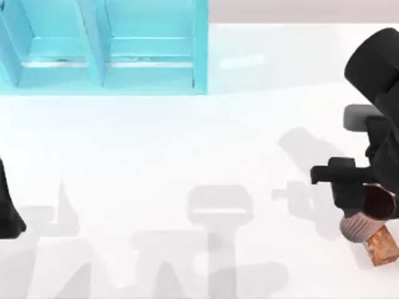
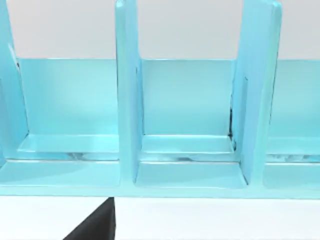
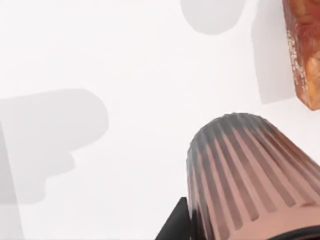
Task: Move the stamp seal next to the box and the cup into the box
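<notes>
White tabletop runs under everything, with the blue box and its upright dividers at the far left. My left arm is parked at the left edge; whether its claw is open I cannot tell. Toward the near right corner, the right claw is closed on the cup, gripping it at the rim. Just right of the cup lies the stamp seal.

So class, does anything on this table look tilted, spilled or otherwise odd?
Yes: the cup is tilted rather than upright, at the right gripper near the table's right edge, its mouth toward the arm. The stamp seal sits just beside it. Nothing spilled.
</notes>
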`<state>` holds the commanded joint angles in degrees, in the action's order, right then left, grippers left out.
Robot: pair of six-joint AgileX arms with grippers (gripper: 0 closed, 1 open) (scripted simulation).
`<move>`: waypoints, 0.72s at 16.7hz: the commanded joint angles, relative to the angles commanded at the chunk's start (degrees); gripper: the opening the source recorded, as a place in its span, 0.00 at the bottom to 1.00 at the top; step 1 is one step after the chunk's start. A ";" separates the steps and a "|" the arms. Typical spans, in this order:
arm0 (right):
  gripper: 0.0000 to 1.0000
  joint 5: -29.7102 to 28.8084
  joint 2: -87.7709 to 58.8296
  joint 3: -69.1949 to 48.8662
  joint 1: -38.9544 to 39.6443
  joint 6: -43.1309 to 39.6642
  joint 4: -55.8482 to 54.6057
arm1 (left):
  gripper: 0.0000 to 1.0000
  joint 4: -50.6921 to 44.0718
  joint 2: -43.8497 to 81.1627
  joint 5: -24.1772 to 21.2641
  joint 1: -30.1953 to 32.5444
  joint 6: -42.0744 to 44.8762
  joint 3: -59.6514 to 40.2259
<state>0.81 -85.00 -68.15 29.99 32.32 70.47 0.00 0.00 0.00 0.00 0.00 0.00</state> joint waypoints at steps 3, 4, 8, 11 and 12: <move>0.00 0.71 -0.79 -1.02 -11.76 -9.95 -2.32 | 1.00 0.00 0.00 0.00 0.00 0.00 0.00; 0.00 0.90 -0.77 -1.05 -16.68 -14.23 -3.17 | 1.00 0.00 0.00 0.00 0.00 0.00 0.00; 0.00 1.39 -1.33 -1.51 -38.39 -34.75 -5.38 | 1.00 0.00 0.00 0.00 0.00 0.00 0.00; 0.00 1.46 -3.04 -2.46 -51.00 -47.78 -4.45 | 1.00 0.00 0.00 0.00 0.00 0.00 0.00; 0.00 1.29 -3.32 -2.41 -54.26 -51.21 -3.94 | 1.00 0.00 0.00 0.00 0.00 0.00 0.00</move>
<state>2.10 -88.32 -70.57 -24.27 -18.89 66.53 0.00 0.00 0.00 0.00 0.00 0.00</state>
